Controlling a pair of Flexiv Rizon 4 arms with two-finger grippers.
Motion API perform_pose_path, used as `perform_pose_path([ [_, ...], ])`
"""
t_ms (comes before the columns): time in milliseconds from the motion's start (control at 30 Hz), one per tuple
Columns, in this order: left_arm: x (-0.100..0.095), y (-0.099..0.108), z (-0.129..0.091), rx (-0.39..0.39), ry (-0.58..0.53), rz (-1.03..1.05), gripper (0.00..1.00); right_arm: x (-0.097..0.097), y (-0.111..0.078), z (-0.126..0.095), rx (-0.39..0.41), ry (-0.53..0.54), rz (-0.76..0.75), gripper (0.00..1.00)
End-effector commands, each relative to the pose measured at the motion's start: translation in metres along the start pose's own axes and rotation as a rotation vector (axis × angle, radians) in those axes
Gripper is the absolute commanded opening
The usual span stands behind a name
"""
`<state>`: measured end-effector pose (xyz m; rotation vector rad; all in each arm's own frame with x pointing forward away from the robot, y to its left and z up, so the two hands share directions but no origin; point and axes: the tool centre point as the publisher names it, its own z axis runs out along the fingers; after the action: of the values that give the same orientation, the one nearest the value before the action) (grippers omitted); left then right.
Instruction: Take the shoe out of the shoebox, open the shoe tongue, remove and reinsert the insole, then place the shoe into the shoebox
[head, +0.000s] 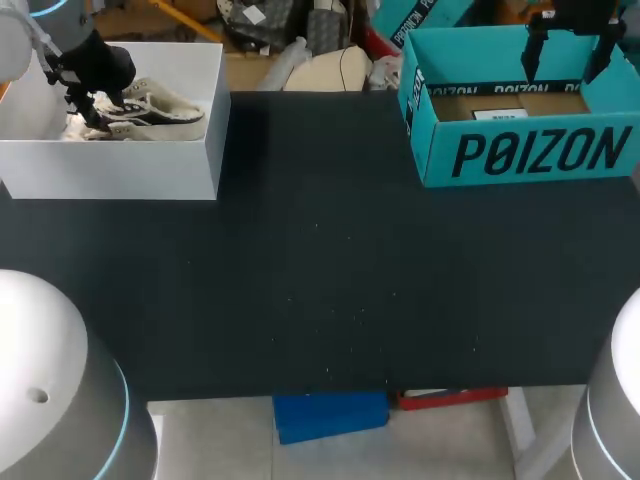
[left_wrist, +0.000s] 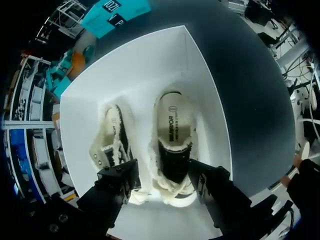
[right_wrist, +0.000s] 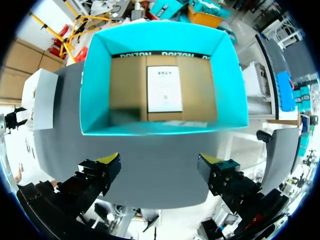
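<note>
The cream fleece-lined shoe with dark panels (left_wrist: 172, 145) lies in the white cardboard box (left_wrist: 150, 65). It is likely light, soft and squashy, so grip its firmer sidewalls. The left end effector (left_wrist: 165, 175) straddles it, spread and not clamping. The right end effector (right_wrist: 160, 161) hangs spread over the teal shoebox (right_wrist: 95, 75).

Even overhead light covers the matte dark worktop (head: 330, 280). At ten o'clock the white shoebox (head: 110, 170) glares and throws a soft shadow toward three. In the left wrist view its walls wash out, and the fleece of the shoe (left_wrist: 174, 130) possibly merges with them.
</note>
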<state>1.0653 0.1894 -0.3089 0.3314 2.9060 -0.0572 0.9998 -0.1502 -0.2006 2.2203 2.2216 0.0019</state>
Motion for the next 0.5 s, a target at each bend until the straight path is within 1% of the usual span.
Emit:
perform_pose_path([
  [33, -0.02, 0.005, 0.025, -0.006, 0.038, -0.037, 0.56, 0.0, 0.0, 0.0, 0.001, 0.0, 0.0, 1.0],
  [67, -0.022, 0.006, 0.029, -0.006, 0.044, -0.047, 0.52, 0.0, 0.0, 0.0, 0.001, 0.0, 0.0, 1.0],
  [133, -0.025, 0.008, 0.038, -0.011, 0.055, -0.059, 0.53, 0.0, 0.0, 0.0, 0.001, 0.0, 0.0, 1.0],
  [167, -0.027, 0.008, 0.042, -0.01, 0.058, -0.065, 0.5, 0.0, 0.0, 0.0, 0.001, 0.0, 0.0, 1.0],
  [500, -0.03, 0.005, 0.085, -0.022, 0.118, -0.082, 0.47, 0.0, 0.0, 0.0, 0.001, 0.0, 0.0, 1.0],
])
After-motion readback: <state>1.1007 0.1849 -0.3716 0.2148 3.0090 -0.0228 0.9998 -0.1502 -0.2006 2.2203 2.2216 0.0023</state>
